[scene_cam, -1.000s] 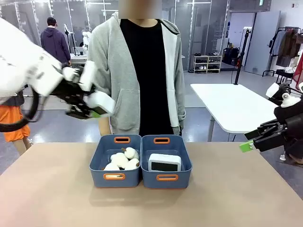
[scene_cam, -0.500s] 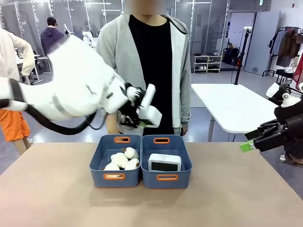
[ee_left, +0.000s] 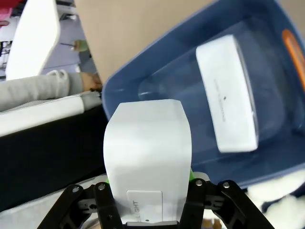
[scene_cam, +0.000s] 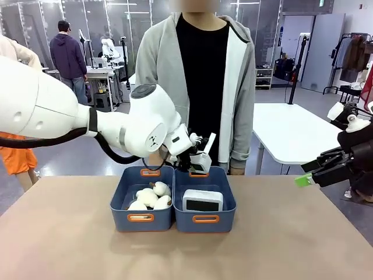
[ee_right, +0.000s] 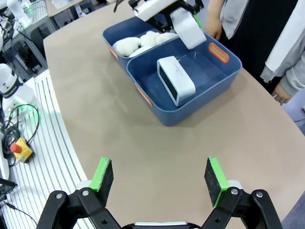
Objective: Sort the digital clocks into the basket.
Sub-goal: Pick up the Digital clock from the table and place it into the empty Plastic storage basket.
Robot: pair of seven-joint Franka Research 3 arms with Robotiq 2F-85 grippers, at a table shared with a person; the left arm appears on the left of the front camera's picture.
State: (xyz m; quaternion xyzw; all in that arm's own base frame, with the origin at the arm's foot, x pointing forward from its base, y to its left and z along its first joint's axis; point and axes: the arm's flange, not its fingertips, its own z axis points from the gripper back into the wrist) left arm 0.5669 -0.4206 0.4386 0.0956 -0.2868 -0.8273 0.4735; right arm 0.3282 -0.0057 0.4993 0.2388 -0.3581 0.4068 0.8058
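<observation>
held clock [ee_left: 147,157]: white, hanging tilted above the right-hand bin's far end
second clock [scene_cam: 202,200]: white, dark-faced, standing inside
basket [scene_cam: 224,189]: blue, sitting on the table

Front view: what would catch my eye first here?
The big white left arm sweeping across, its left gripper shut on a white digital clock above the right-hand blue basket. A second clock stands inside that basket, and fluffy white toys fill its twin alongside.

The near half of the counter [scene_cam: 186,251] lies bare. In the right bin [scene_cam: 205,201], one clock [scene_cam: 202,200] fills the front; the back stays free, below the left arm's clock [scene_cam: 202,161].
</observation>
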